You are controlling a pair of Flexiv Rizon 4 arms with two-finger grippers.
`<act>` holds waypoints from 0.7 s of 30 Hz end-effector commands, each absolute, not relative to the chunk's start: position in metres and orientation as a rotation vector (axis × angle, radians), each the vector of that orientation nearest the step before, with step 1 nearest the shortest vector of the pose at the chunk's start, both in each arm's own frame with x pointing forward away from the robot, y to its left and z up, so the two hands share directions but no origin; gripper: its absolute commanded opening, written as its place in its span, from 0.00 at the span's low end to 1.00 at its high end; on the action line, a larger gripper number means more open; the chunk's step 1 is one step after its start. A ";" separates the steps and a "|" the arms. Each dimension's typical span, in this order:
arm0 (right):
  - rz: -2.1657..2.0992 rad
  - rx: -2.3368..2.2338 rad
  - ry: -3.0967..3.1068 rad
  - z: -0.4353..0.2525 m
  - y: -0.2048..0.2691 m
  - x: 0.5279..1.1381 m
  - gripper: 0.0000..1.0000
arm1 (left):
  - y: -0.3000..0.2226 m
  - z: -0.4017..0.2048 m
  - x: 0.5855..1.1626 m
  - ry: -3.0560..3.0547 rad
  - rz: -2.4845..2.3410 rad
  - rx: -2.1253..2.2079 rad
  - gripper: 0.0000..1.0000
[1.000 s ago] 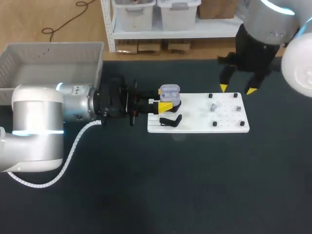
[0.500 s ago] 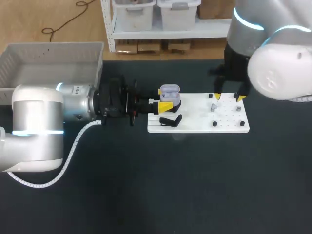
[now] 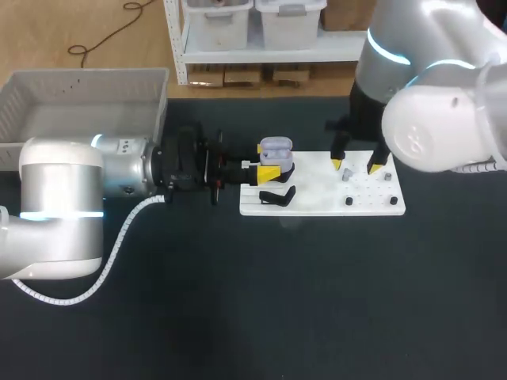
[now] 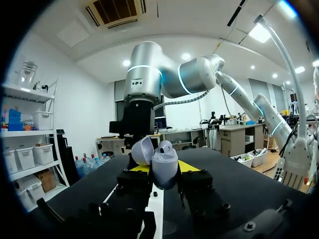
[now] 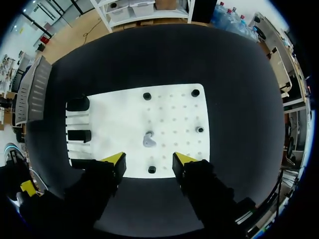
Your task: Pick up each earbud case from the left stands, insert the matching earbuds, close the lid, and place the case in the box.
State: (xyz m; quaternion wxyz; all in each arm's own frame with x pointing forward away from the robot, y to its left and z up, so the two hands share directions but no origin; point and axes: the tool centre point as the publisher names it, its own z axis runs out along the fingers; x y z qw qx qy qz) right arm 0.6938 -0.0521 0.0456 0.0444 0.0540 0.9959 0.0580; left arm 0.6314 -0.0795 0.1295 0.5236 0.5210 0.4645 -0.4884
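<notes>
My left gripper [image 3: 269, 169] is shut on a lavender earbud case [image 3: 276, 146] at the left end of the white board [image 3: 317, 204]. In the left wrist view the case [image 4: 162, 167] stands upright between the yellow tips with its lid open. A small grey earbud [image 3: 347, 174] lies on the board's right half. My right gripper [image 3: 354, 166] hangs open just above it. In the right wrist view the earbud [image 5: 148, 140] lies a little ahead of the right gripper [image 5: 149, 159], between the lines of its two fingers and untouched.
A grey box [image 3: 87, 99] stands at the table's back left, behind my left arm. A black stand [image 3: 277, 196] sits on the board's near left corner. Small black pegs [image 3: 348, 202] dot the board's right half. Dark table surface surrounds the board.
My right arm has come in from the back right and down over the board, ending above the grey earbud. The left arm and the case have not moved.
</notes>
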 end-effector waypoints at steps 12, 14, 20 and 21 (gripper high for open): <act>0.294 0.113 3.061 0.031 -0.050 0.701 0.47 | -0.080 0.129 0.630 1.112 -1.165 1.244 0.00; 0.300 0.112 3.059 0.029 -0.050 0.702 0.46 | -0.080 0.129 0.630 1.112 -1.165 1.244 0.00; 0.314 0.105 3.058 0.026 -0.052 0.706 0.46 | -0.080 0.129 0.630 1.112 -1.165 1.244 0.00; 0.315 0.105 3.058 0.025 -0.052 0.706 0.46 | -0.080 0.129 0.630 1.112 -1.165 1.244 0.00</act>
